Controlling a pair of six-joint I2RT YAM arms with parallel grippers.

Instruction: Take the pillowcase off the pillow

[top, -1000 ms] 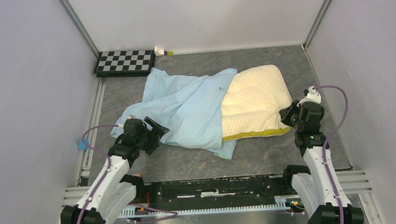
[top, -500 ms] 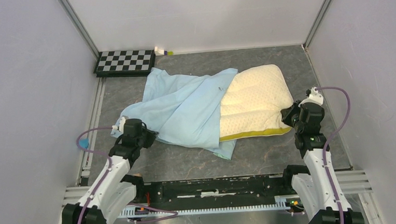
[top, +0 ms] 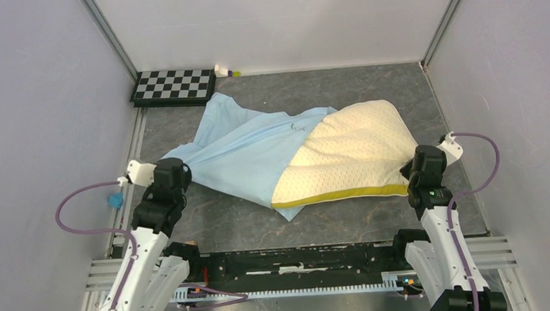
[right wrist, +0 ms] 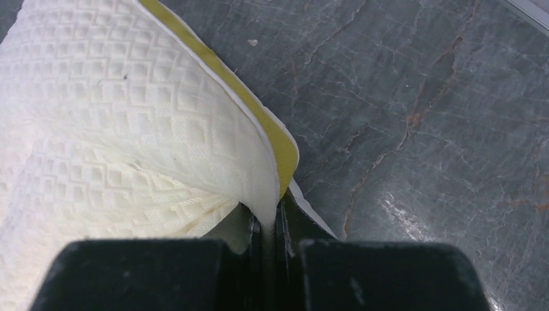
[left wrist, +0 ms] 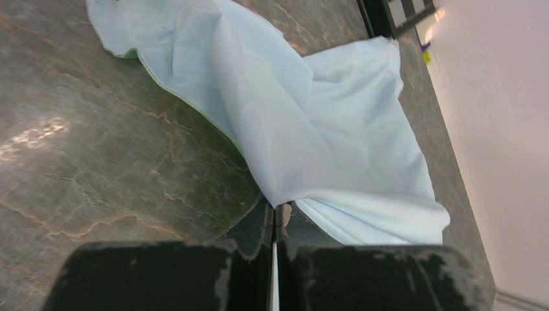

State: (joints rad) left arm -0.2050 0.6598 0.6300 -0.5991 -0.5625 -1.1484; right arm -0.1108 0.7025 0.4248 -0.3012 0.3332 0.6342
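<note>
Left claw [left wrist: 273, 217] tight on pillowcase [left wrist: 324, 129], right claw [right wrist: 267, 219] tight on pillow [right wrist: 129, 129]

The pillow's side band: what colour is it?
The side band is mustard yellow, clearest in the right wrist view.

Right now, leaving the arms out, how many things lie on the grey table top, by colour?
Light blue: 1, pillowcase
Cream-yellow: 1, pillow
Black and white: 1, checkerboard
White and green: 1, small item at the back wall
Total: 4
</note>
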